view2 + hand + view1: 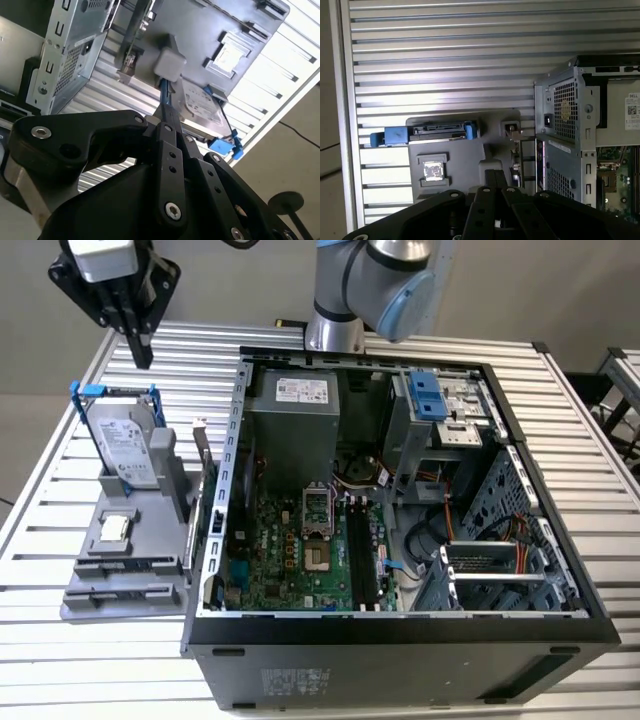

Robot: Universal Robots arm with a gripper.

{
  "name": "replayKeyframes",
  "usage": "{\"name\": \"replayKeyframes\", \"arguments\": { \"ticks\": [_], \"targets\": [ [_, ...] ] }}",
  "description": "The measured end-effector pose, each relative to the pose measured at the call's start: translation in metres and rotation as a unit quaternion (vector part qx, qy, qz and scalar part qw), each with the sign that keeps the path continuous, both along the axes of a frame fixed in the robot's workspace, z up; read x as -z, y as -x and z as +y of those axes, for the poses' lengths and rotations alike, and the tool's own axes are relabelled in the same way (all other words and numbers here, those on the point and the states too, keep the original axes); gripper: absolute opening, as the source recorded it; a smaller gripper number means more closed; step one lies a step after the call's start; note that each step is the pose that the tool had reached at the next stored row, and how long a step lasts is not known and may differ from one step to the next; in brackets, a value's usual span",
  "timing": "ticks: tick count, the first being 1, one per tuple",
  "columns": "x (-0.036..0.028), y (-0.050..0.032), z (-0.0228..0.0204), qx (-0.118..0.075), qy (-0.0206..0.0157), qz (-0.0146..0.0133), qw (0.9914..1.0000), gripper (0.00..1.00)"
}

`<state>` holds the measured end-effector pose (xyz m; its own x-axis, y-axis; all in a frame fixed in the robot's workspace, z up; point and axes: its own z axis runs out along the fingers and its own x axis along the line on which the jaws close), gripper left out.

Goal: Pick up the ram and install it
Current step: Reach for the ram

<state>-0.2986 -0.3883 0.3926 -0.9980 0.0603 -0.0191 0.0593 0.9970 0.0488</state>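
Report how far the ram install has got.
Done: nothing shows yet; the motherboard's black slots look empty. In hand: the gripper hangs shut and empty above the grey holder, near the hard drive. Left: the whole job; what looks like the ram stands in that holder beside the case.

I read: holder [125, 565] on table [100, 670], exterior view's left | hard drive [125, 445] upright at holder's rear | square chip [115, 528] on holder, before drive | case [400, 660] beside holder, right | motherboard [300, 560] inside case
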Motion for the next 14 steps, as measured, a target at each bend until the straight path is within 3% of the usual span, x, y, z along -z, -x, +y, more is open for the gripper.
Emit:
{"name": "replayKeyframes", "arguments": {
  "ticks": [14],
  "targets": [
    [0.0,0.0227,0.0025,-0.005,0.0,0.0,0.99999,0.0]
  ]
}}
